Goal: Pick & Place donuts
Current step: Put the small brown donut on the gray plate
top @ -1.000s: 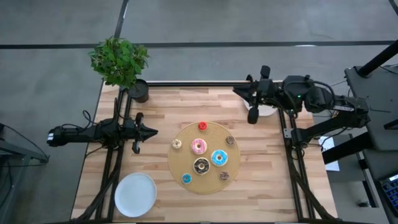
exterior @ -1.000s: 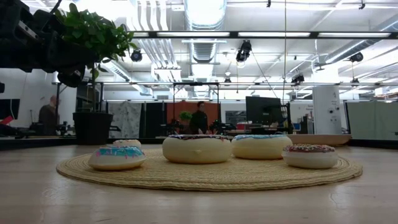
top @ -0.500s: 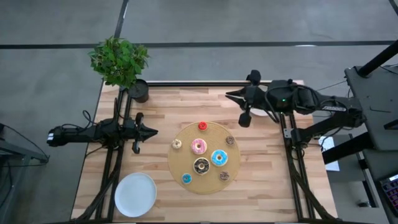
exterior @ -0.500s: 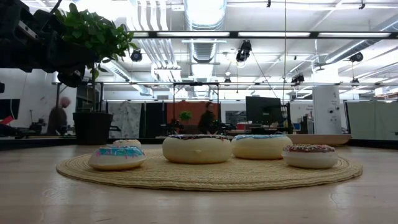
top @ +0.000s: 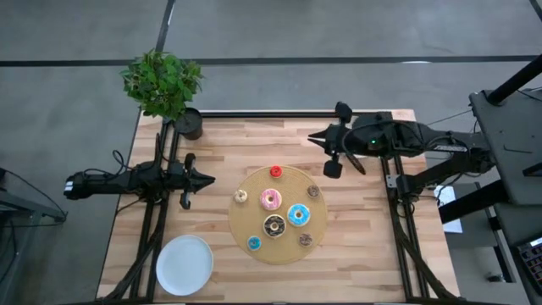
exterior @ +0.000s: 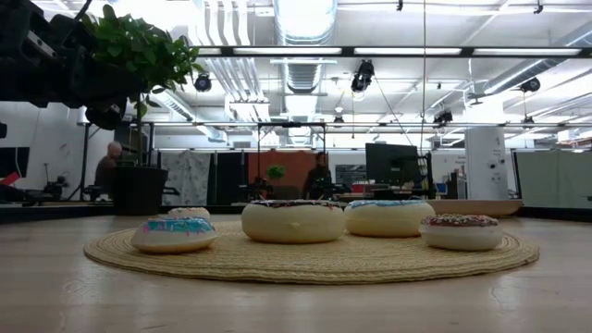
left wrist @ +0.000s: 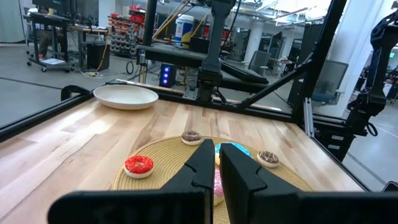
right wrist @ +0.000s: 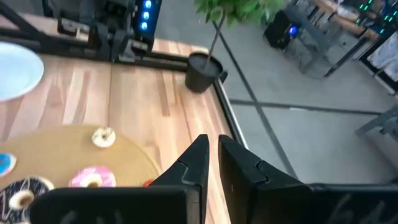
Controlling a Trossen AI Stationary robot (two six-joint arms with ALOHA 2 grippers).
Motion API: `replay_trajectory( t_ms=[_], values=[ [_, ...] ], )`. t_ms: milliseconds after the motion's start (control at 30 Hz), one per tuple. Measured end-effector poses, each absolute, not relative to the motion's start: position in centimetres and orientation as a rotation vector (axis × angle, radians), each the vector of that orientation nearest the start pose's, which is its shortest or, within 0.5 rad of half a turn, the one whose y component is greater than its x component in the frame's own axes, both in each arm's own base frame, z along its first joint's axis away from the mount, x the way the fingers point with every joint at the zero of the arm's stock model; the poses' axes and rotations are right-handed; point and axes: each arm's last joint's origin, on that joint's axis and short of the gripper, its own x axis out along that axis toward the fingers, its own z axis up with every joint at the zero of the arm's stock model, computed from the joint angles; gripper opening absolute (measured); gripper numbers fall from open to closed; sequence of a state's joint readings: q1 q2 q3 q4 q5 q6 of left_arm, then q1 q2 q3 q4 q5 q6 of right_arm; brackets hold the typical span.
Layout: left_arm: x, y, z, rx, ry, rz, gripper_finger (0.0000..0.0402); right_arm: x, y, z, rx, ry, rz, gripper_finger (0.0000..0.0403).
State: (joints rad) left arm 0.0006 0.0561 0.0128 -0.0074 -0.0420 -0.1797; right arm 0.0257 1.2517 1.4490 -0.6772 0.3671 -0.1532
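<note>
The right gripper [top: 315,137] has moved left, toward the round mat [top: 246,227] mid-frame where the donuts [top: 271,200] sit. Its fingers look shut and empty, I think. The left gripper [top: 208,179] waits at left, shut, holding nothing. No donut picked yet.

Eight small iced donuts [top: 272,199], flat, spread apart on round mat

Grey concrete floor [top: 76,135] surrounded the wooden table [top: 212,144]; ducting [exterior: 301,65] and strip lights [exterior: 370,52] ran overhead; two people stood far behind.
</note>
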Motion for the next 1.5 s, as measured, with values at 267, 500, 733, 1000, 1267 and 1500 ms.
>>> replay_trajectory(
  t_ms=[267, 500, 733, 1000, 1267, 1500],
  values=[
    [10.0, 0.1, 16.3, -0.178, 0.047, 0.047, 0.0000, 25.5, -0.5, 40.7, -0.255, 0.579, -0.295, 0.0028],
    [10.0, 0.1, 16.3, -0.178, 0.047, 0.047, 0.0000, 27.2, -1.7, 39.3, -0.181, 0.625, -0.351, 0.0028],
    [10.0, 0.1, 16.3, -0.178, 0.046, 0.047, 0.0000, 28.1, -2.7, 37.8, -0.168, 0.721, -0.339, 0.0028],
    [10.0, 0.1, 16.4, -0.179, 0.032, 0.046, 0.0000, 28.2, -3.2, 35.4, -0.085, 0.919, -0.061, 0.0028],
    [10.1, 0.1, 16.5, -0.179, 0.020, 0.047, 0.0000, 28.4, -3.3, 32.2, -0.137, 1.032, -0.002, 0.0028],
    [10.1, 0.1, 16.5, -0.179, 0.018, 0.046, 0.0000, 27.8, -3.3, 28.6, -0.125, 1.134, 0.009, 0.0028]
  ],
)
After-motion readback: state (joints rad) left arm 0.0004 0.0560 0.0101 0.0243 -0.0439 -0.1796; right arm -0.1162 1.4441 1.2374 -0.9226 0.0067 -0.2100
